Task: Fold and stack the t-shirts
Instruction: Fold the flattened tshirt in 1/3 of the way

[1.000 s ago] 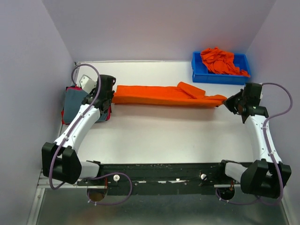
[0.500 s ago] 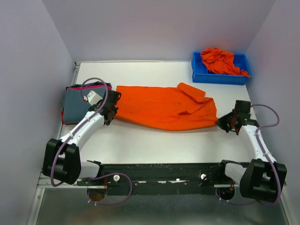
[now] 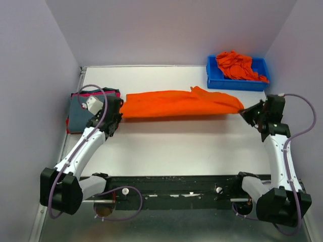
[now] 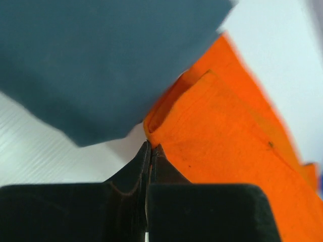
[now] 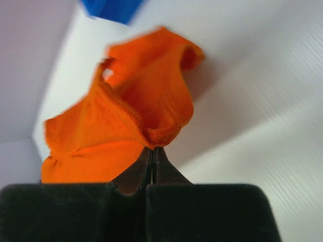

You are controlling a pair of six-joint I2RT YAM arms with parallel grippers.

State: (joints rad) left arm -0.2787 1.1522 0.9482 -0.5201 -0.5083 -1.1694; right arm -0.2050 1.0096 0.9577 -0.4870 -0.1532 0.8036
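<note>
An orange t-shirt point(image 3: 179, 104) hangs stretched between my two grippers above the table's middle. My left gripper point(image 3: 119, 112) is shut on its left edge; the left wrist view shows the orange cloth point(image 4: 227, 146) pinched at the fingertips. My right gripper point(image 3: 244, 111) is shut on its right edge, with the bunched orange cloth point(image 5: 146, 101) at the closed jaws in the right wrist view. A folded grey-blue t-shirt point(image 3: 79, 112) lies on a red-pink one point(image 3: 96, 93) at the left, and it also shows in the left wrist view point(image 4: 91, 60).
A blue plastic bin point(image 3: 214, 78) at the back right holds several crumpled orange shirts point(image 3: 235, 64). A corner of the bin point(image 5: 108, 9) shows in the right wrist view. White table point(image 3: 176, 146); walls close in left, right and behind.
Both grippers rose and moved back from the lowered, spread position half a second ago, pulling the orange shirt up taut into a narrow band. Both stay shut on it.
</note>
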